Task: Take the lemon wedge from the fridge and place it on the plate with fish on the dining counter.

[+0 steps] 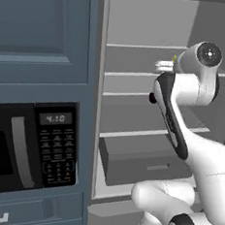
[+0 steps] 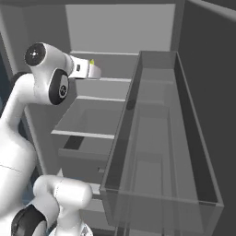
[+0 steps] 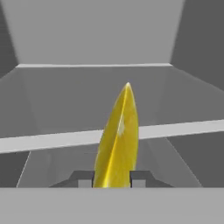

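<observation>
One lemon wedge (image 3: 117,140): bright yellow, glossy, slim with a pointed tip, standing on edge. Gripper (image 3: 113,178) clamped on it, both dark fingertips (image 3: 83,178) pressing its base, inside the open fridge (image 1: 133,116) above a grey shelf (image 3: 57,141). One drawer (image 1: 143,163), one black microwave (image 1: 31,145)

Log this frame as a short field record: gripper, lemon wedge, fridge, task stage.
gripper: gripper shut on the lemon wedge, reached in at an upper shelf level
lemon wedge: lemon wedge upright between the finger tips, yellow tip pointing away from the hand
fridge: fridge open, grey shelves and a drawer inside
nearby: microwave left of the fridge
task stage: wedge grasped, not yet out of the fridge
</observation>
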Available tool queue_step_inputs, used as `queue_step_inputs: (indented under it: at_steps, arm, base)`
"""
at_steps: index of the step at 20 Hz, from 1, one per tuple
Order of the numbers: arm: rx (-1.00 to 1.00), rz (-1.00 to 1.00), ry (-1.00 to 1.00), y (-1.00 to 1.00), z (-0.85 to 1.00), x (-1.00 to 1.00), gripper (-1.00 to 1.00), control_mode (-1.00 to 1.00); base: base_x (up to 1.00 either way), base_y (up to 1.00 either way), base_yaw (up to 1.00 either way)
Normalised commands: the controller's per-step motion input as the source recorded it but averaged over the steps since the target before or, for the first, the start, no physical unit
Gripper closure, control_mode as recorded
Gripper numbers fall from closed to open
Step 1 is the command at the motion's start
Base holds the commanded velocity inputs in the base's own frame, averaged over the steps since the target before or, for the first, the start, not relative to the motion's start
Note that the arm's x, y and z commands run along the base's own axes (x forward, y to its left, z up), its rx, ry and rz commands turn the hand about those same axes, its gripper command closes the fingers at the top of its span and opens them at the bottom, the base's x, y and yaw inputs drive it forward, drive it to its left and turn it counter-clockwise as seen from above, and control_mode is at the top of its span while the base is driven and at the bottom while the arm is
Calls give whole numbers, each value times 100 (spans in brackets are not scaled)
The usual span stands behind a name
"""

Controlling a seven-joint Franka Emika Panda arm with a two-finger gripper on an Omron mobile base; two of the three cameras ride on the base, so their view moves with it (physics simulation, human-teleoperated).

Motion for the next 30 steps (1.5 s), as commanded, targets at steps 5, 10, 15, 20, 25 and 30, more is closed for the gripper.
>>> queue_step_inputs:
  at_steps: [5,10,15,20,25,30]
  arm:
    - [0,0,-6,12,-44,-100,100,-100]
    - [0,7,0,0,-10,-20,100,100]
    - [0,0,0,0,0,0,100,100]
    - [0,0,0,0,0,0,100,100]
    - [0,0,0,0,0,0,100,100]
    - [0,0,0,0,0,0,100,100]
  base:
    - [0,0,0]
    - [-80,-2,50]
    - [-63,-2,84]
    - [-10,0,97]
    - [0,1,100]
    - [0,1,100]
